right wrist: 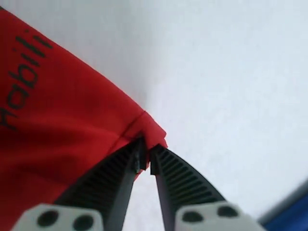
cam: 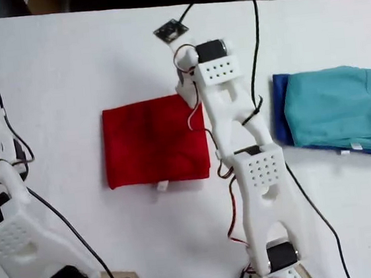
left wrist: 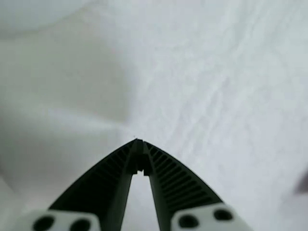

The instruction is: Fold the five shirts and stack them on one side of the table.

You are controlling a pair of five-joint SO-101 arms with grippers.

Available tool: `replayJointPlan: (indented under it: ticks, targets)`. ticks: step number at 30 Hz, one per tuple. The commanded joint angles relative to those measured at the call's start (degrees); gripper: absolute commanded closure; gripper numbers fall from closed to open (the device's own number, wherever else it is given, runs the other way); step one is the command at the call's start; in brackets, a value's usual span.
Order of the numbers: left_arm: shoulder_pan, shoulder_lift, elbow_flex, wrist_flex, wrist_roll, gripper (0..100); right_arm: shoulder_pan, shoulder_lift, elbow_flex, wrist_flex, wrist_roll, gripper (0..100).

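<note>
- The white table (cam: 60, 79) is seen in part from the high view. The fine creases of its cover are brought out in the left wrist view.
- The red shirt (cam: 154, 141) is laid near the middle of the table, folded into a flat, nearly square block with straight edges. A small white label (cam: 162, 186) is seen sticking out from its near edge.
- The teal shirt (cam: 335, 110) is folded and stacked on the blue shirt (cam: 280, 112) at one side of the table, well apart from the red shirt. The blue one is left showing as a strip along two edges of the stack.
- The right arm (cam: 258, 171) is stretched between the red shirt and the stack, and the far corner of the red shirt is covered by its wrist in the high view.
- The left arm (cam: 17, 243) is kept at the opposite edge of the table, away from all three shirts.
- The right claw (right wrist: 146, 161) is shown clenched on that corner of the red shirt in the right wrist view, with a fold of red cloth and a stitched seam pinched at the tips. Dark lettering (right wrist: 24, 72) on the cloth is also revealed there, where the high view shows plain red.
- The left claw (left wrist: 138, 147) is closed tip to tip with nothing held, above bare table cloth.
- A black cable (cam: 254, 39) is run from the right arm to its wrist camera, a small black square part (cam: 171, 30) held above the table.
</note>
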Motion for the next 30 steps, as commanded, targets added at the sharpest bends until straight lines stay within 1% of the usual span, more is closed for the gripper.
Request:
replayJointPlan:
  ticks: [1,4,6,8,12,13,14,16,18,19,21,25,27,30]
  targets:
    - [0.2,-3.5,-1.8,0.0,0.4,97,0.6,-1.0,-2.5,2.0,0.1,92.8]
    - [0.2,-3.5,-1.8,-0.1,0.4,97,0.6,-3.6,-3.6,3.9,0.0,83.0]
    - [0.2,-3.5,-1.8,-0.1,0.4,97,0.2,-6.5,-4.4,4.9,0.0,81.1]
    - [0.2,-3.5,-1.8,-0.1,0.4,97,-0.3,-10.1,-4.0,5.1,0.0,83.9]
    - [0.2,-3.5,-1.8,-0.1,0.4,97,-1.5,-15.3,-1.7,5.2,0.2,96.5]
    - [0.2,-3.5,-1.8,-0.1,0.4,97,-2.2,-16.3,-0.1,5.2,0.2,98.4]
    - [0.2,-3.5,-1.8,-0.1,0.4,97,-2.9,-17.1,1.9,5.3,0.1,97.5]
    - [0.1,-3.5,-1.8,0.0,0.4,97,-4.4,-18.9,7.6,5.6,-1.2,94.3]
    - [0.0,-3.5,-1.8,0.0,0.4,97,-6.1,-21.1,14.2,5.5,-7.6,90.2]
    - [0.0,-3.5,-1.9,0.0,0.4,97,-6.9,-21.9,17.2,5.3,-10.1,87.1]
    - [0.0,-3.5,-1.9,0.0,0.4,97,-7.6,-23.2,21.5,4.7,-12.9,79.0]
    - [0.0,-3.5,-1.7,0.0,0.4,97,-7.4,-23.2,28.4,0.5,-15.8,65.4]
    - [0.0,-3.5,-1.5,0.0,0.4,97,-7.3,-23.3,32.2,-2.2,-18.9,62.8]
    - [-0.1,-3.5,-1.5,0.1,0.4,97,-7.5,-23.3,35.3,-4.9,-21.6,62.9]
